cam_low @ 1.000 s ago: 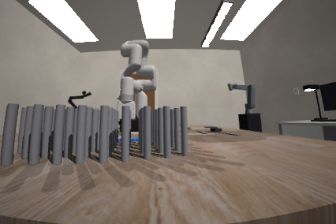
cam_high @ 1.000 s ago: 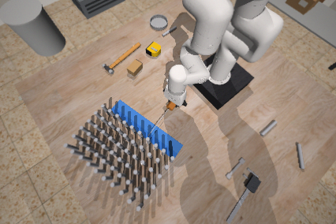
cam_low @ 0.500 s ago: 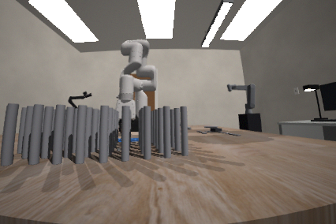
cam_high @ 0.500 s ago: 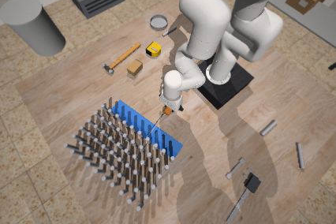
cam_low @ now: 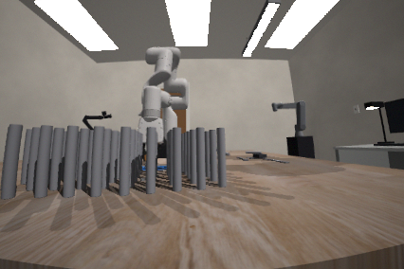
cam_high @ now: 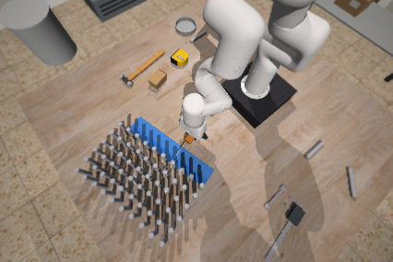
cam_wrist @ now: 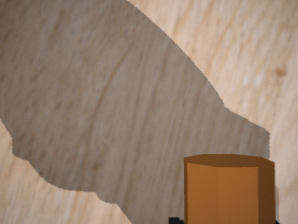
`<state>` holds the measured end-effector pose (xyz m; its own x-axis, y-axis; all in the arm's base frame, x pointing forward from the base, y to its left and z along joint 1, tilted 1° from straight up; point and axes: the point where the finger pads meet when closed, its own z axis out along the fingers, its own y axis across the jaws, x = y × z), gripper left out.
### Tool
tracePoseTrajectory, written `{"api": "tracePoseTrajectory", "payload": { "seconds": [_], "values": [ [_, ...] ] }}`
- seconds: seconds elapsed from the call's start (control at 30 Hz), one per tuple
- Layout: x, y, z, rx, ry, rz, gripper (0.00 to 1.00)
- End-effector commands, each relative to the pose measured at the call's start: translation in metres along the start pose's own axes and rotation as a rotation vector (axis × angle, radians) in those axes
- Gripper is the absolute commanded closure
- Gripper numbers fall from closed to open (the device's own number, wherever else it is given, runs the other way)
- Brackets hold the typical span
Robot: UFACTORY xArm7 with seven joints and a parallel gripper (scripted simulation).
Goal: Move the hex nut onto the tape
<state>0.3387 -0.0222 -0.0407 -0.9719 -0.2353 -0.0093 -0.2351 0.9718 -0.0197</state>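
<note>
- The hook pick (cam_high: 184, 144) is pinched by its orange-brown handle in the gripper (cam_high: 190, 136), just beside the near edge of the strip of tape (cam_high: 139, 126).
- The pick's thin shaft is seen slanting down and away from the gripper, across the blue strip and in among the spacers (cam_high: 138, 179).
- The hex nut is judged to lie beyond the hook, deeper in the array; it cannot be made out.
- In the wrist view only the handle end and the table (cam_wrist: 250, 60) are shown; the fingers are cut off.
</note>
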Motion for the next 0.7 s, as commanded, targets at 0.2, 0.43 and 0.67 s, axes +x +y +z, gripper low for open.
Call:
{"api": "tracePoseTrajectory", "payload": {
  "seconds": [0.2, 0.43, 0.67],
  "values": [
    [-0.038, -0.001, 0.0, 0.003, 0.0, 0.001, 1.0],
    [-0.048, -0.001, 0.0, 0.003, 0.0, 0.001, 1.0],
    [-0.055, -0.001, 0.0, 0.003, 0.0, 0.001, 1.0]
  ]
}}
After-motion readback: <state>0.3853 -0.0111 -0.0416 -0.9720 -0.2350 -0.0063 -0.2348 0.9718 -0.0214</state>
